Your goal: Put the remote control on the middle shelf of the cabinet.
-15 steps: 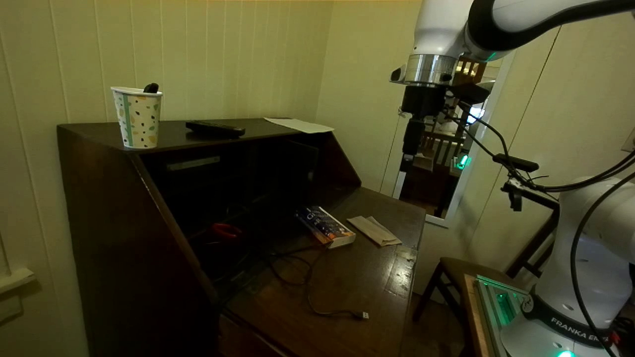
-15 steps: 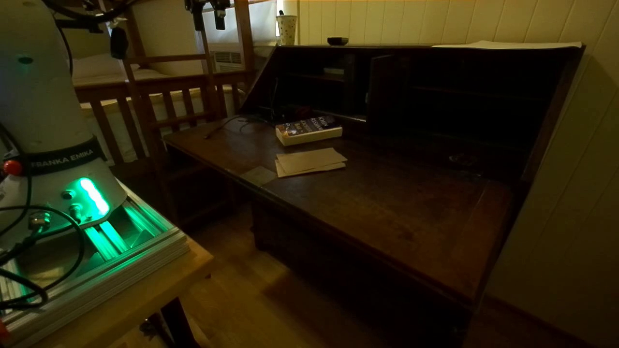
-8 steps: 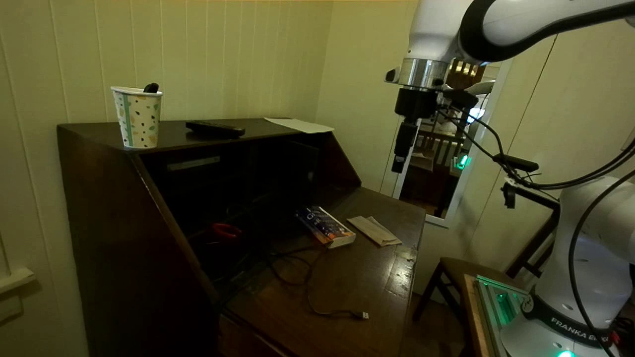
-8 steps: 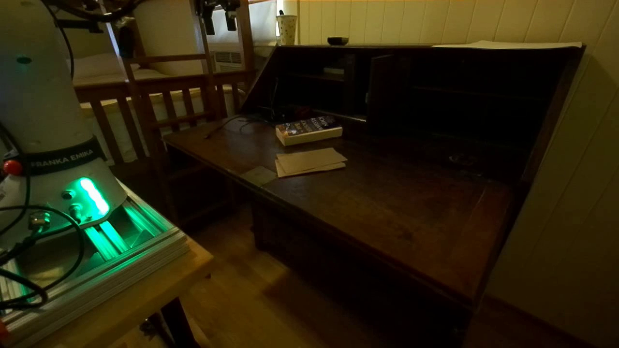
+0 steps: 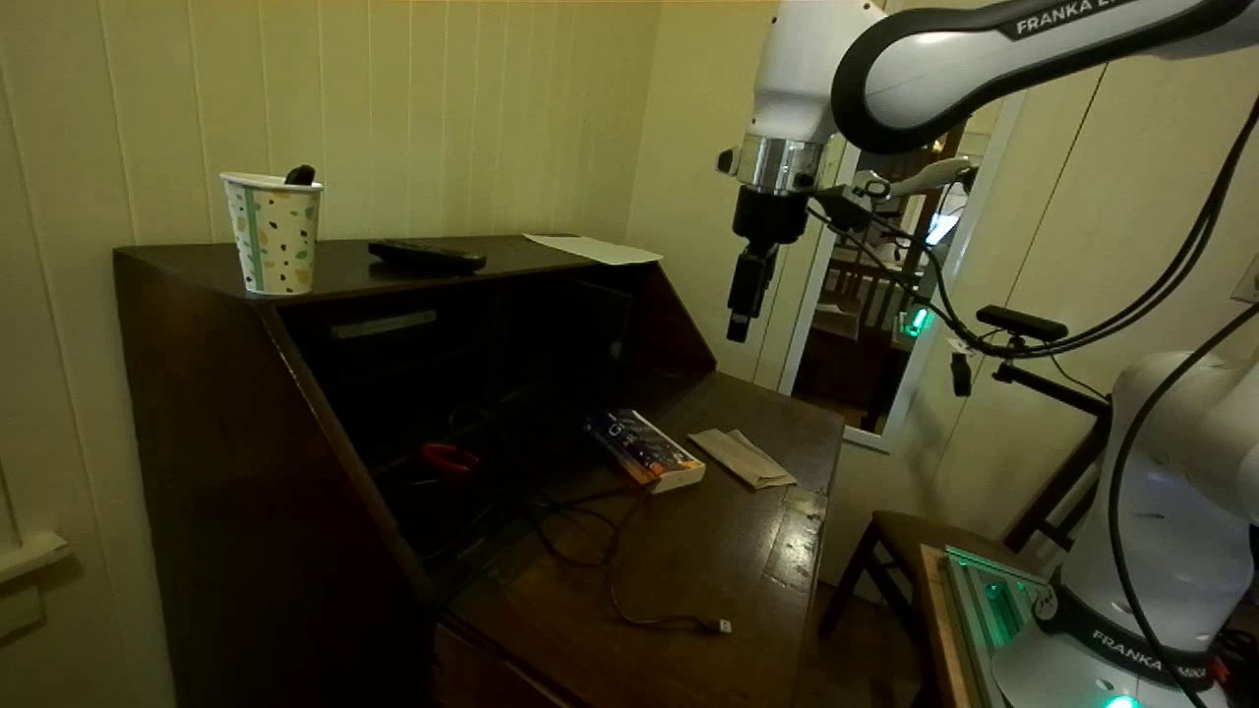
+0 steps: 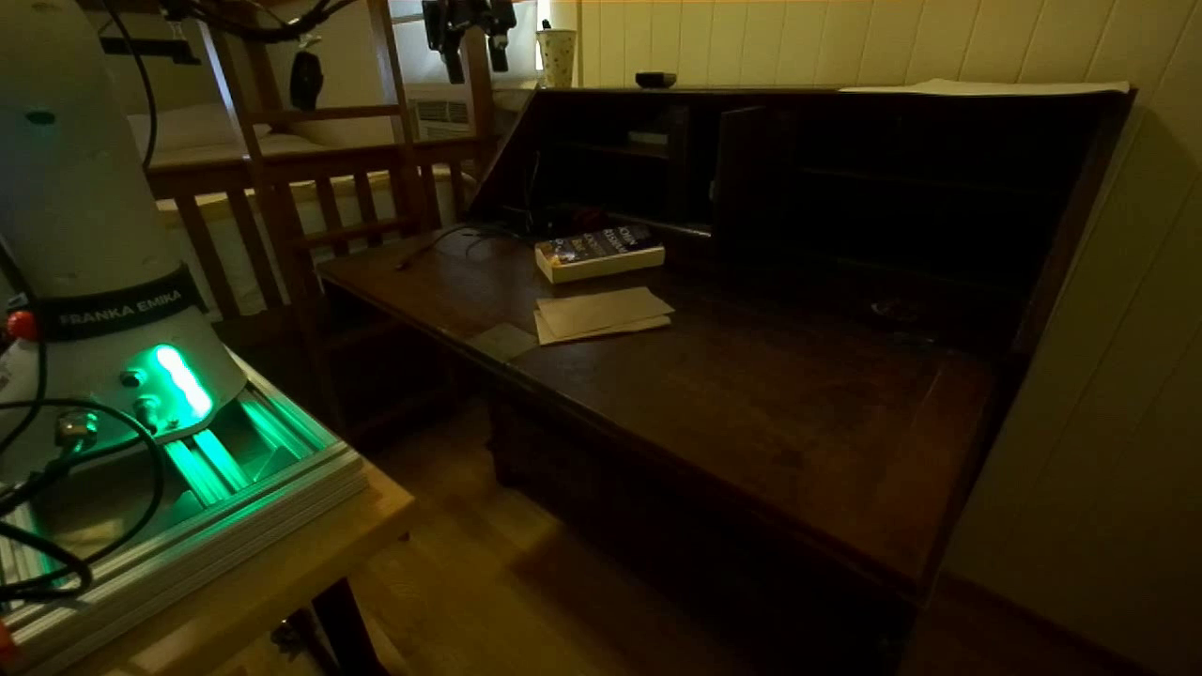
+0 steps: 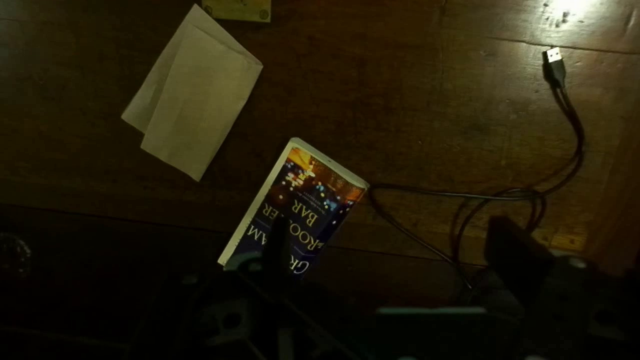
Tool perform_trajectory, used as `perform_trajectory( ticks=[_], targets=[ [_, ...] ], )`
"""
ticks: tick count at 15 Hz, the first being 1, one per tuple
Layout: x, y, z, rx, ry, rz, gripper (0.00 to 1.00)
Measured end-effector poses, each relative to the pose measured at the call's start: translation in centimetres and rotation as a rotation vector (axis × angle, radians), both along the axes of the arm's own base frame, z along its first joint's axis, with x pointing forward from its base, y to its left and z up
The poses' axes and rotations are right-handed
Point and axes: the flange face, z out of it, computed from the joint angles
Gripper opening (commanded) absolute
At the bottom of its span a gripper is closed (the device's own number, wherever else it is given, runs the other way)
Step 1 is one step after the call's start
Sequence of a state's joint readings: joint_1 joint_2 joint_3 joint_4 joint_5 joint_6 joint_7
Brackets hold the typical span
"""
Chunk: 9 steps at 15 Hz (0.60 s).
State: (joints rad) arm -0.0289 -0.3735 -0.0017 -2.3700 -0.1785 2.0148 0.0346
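The remote control (image 5: 426,258) is a flat black bar lying on the flat top of the dark brown cabinet (image 5: 246,442). It also shows end-on in an exterior view (image 6: 655,80). The cabinet's fold-down panel (image 6: 751,404) is open and its inner shelves are very dark. My gripper (image 5: 740,329) points down in the air above the panel, apart from the remote. In an exterior view the gripper (image 6: 477,70) has its two fingers spread. In the wrist view the gripper (image 7: 390,222) is open with nothing between its fingers. The remote is out of the wrist view.
A patterned paper cup (image 5: 275,236) with a black item in it and a white paper (image 5: 593,249) stand on the cabinet top. On the panel lie a book (image 7: 300,205), folded paper (image 7: 200,100) and a cable (image 7: 577,145). A small inner door (image 6: 737,174) stands open.
The arm has moved toward the cabinet: leftward in an exterior view, rightward and slightly lower in an exterior view. The remote and the other objects have not moved.
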Motion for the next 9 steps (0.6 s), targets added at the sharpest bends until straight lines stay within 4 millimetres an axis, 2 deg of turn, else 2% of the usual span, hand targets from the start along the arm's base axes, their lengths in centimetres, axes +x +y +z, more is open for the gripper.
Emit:
perform_trajectory(
  ticks=[9],
  targets=[
    [-0.06,0.04,0.0,0.0,0.0,0.0,1.0]
  ],
)
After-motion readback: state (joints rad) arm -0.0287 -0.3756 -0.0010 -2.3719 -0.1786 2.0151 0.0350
